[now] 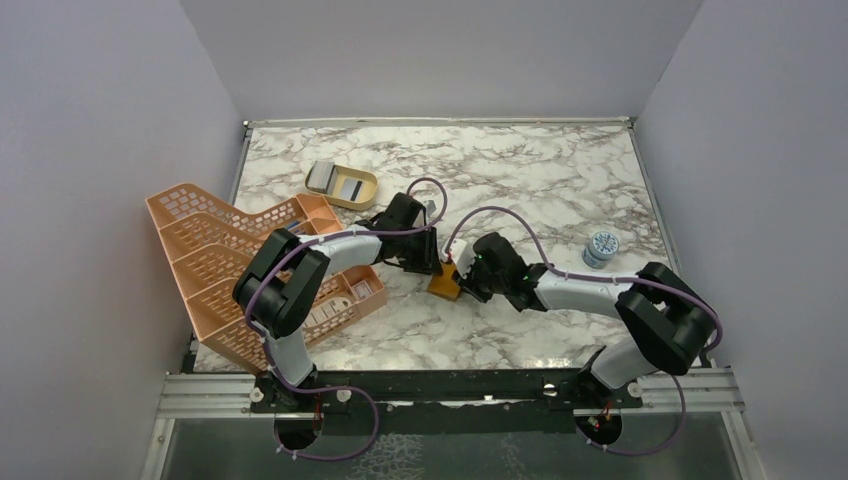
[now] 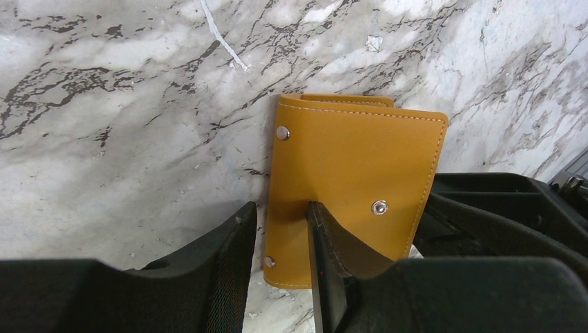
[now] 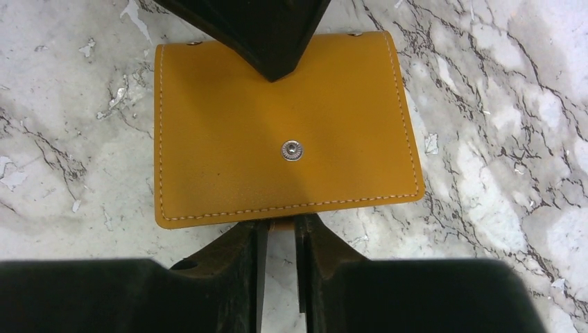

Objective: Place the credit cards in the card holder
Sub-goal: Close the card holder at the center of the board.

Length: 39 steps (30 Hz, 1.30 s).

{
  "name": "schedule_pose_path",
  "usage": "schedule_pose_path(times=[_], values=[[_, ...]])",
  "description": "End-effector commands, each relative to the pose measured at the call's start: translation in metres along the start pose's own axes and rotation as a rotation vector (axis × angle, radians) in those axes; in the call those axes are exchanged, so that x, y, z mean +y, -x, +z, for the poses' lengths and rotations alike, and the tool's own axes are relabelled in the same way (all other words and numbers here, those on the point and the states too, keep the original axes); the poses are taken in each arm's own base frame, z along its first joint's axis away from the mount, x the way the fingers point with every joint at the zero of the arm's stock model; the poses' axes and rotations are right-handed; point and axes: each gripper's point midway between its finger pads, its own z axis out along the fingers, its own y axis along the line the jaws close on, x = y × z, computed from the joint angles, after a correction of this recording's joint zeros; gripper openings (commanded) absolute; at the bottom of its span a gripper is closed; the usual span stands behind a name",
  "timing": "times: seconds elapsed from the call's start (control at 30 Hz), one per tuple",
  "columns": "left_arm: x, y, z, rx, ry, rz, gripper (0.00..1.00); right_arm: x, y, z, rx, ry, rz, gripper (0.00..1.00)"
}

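Observation:
The card holder [image 1: 445, 284] lies folded shut on the marble, mustard-orange with a silver snap [image 3: 292, 150]. My left gripper [image 2: 281, 208] is open astride its riveted edge. One finger [image 2: 326, 239] rests on top of the holder [image 2: 353, 173] and the other stands on the marble beside it. My right gripper [image 3: 279, 223] meets the holder's [image 3: 277, 125] opposite edge, jaws a narrow gap apart, with a tan sliver of the holder between the tips. Whether they pinch it is unclear. A pale grey credit card [image 1: 348, 188] lies in the dish. More pale cards [image 1: 345, 297] sit in the rack.
A tan oval dish [image 1: 365, 182] sits at the back, left of centre. A big peach lattice rack [image 1: 215, 265] fills the left side, close to my left arm. A small blue-and-white round tub [image 1: 600, 247] stands at the right. Walls enclose the table.

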Motion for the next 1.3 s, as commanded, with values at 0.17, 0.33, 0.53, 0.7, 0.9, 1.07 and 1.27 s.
schedule_pose_path(times=[0.17,0.33,0.53,0.7,0.9,1.07,1.27], values=[[-0.003,0.006,-0.005,-0.006,0.012,0.019,0.36,-0.009,0.020,-0.001,-0.069,-0.032,-0.037,0.07],[0.007,0.003,-0.006,-0.013,0.059,0.016,0.36,-0.016,0.041,-0.012,-0.173,-0.070,-0.065,0.01],[0.014,0.004,-0.006,-0.028,0.092,0.019,0.37,-0.022,0.056,-0.016,-0.250,-0.103,-0.092,0.01],[0.019,0.004,-0.003,-0.025,0.110,0.025,0.37,-0.024,0.060,-0.020,-0.288,-0.127,-0.073,0.01],[0.025,0.002,0.002,-0.010,0.127,0.028,0.37,-0.042,0.058,-0.022,-0.273,-0.233,0.000,0.01],[0.027,0.002,0.002,-0.015,0.139,0.027,0.38,-0.053,0.060,-0.025,-0.280,-0.297,0.031,0.01],[0.029,0.008,-0.002,-0.037,0.169,0.035,0.39,-0.050,0.073,-0.031,-0.346,-0.282,0.134,0.01]])
